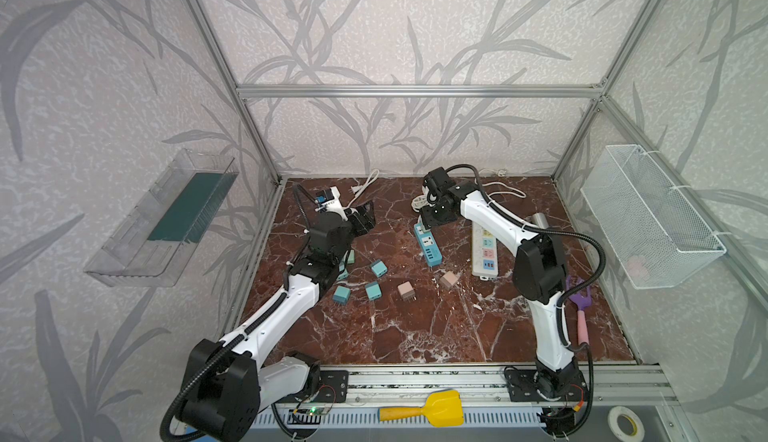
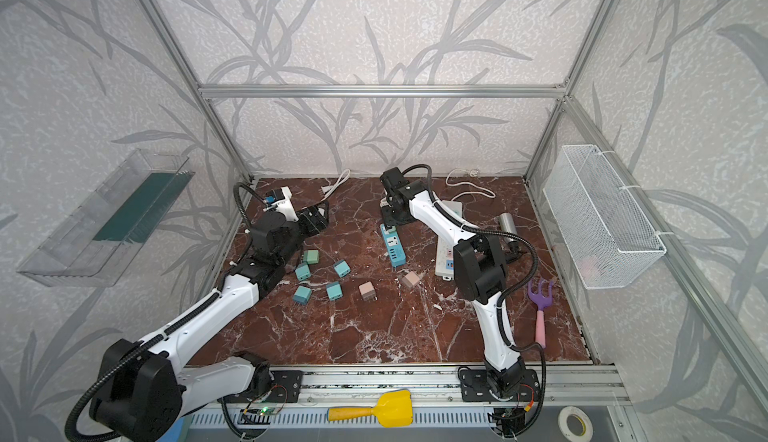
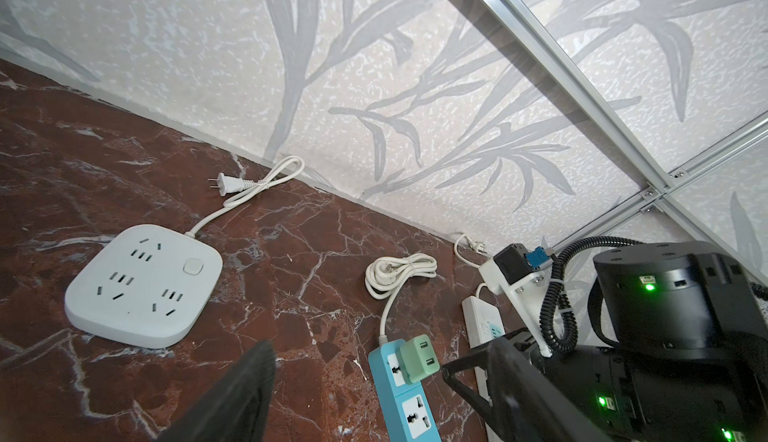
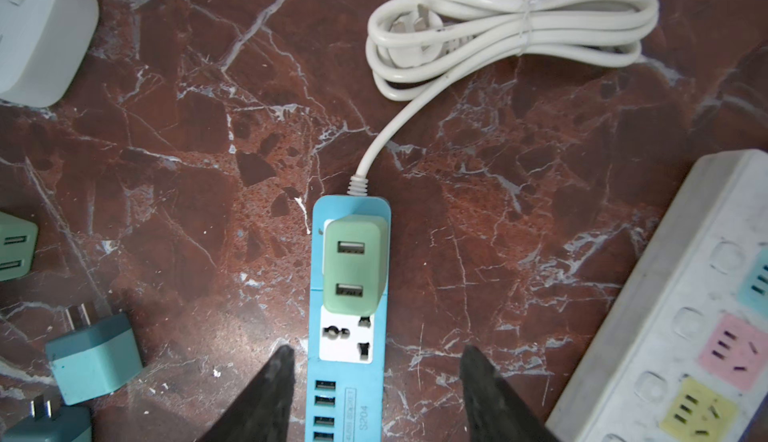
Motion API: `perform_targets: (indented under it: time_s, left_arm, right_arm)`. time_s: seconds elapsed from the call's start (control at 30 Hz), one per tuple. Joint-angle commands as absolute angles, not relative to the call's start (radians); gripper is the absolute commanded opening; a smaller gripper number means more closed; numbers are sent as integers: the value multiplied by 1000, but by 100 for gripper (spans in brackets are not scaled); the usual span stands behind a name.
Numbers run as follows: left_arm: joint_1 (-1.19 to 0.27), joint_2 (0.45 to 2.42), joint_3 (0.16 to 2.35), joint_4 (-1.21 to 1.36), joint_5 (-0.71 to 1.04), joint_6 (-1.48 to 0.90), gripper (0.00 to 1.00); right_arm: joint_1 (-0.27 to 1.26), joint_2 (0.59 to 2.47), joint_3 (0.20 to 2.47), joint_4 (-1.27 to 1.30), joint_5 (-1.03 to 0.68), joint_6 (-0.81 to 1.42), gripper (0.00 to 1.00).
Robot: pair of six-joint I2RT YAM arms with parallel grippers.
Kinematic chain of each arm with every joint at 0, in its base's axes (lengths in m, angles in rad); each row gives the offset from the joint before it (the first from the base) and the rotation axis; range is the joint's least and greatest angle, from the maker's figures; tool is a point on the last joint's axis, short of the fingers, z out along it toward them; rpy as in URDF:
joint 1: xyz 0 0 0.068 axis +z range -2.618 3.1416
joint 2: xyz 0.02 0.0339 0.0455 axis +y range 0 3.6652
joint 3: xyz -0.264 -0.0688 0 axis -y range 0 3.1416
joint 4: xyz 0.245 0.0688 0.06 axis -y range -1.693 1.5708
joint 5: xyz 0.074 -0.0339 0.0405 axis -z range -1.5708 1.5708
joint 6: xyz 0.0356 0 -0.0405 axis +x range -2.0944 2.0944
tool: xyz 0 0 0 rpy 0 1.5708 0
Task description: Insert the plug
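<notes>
Marble tabletop (image 1: pixel 415 328): blue power strip (image 4: pixel 374 377) lies toward the back. It looks light, and we expect it to slide unless pinned. Right tool (image 4: pixel 378 352) hovers over it, jaws apart, empty. Left tool (image 1: pixel 365 217) is also spread and empty, off to the left. Green plug (image 4: pixel 352 265) sits in the strip's socket nearest the cord and looks seated. It's small, rigid, smooth plastic; we'd pinch its flat sides.

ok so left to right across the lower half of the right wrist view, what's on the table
teal cube plug adapters, blue plastic power strip carrying a green usb adapter, white power strip with pastel sockets
</notes>
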State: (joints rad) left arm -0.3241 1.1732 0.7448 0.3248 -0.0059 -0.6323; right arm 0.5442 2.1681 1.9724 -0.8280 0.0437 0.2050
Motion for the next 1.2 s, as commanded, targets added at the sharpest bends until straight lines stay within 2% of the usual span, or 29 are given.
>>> perform_targets:
  time_s: [0.0, 0.1, 0.3, 0.63, 0.83, 0.97, 1.17]
  left_arm:
    - [-319, 1184, 749, 351, 11, -646, 81]
    - [-318, 1203, 754, 350, 19, -646, 81]
    - [-313, 1223, 759, 349, 26, -643, 81]
    - [-308, 1223, 764, 343, 44, -643, 80]
    - [-308, 1223, 764, 343, 47, -646, 79]
    - [-308, 1226, 763, 344, 52, -648, 79]
    - [-308, 1241, 772, 355, 95, -647, 79]
  right_arm:
    - [516, 2192, 2047, -876, 51, 180, 59]
    - [501, 2214, 2075, -891, 20, 168, 55]
    - [500, 2245, 2093, -891, -31, 161, 54]
    - [496, 2338, 2153, -947, 18, 152, 52]
    - [493, 2299, 2005, -889, 42, 165, 50]
    - [494, 2254, 1944, -841, -7, 175, 50]
    - [494, 2219, 2113, -896, -3, 163, 57]
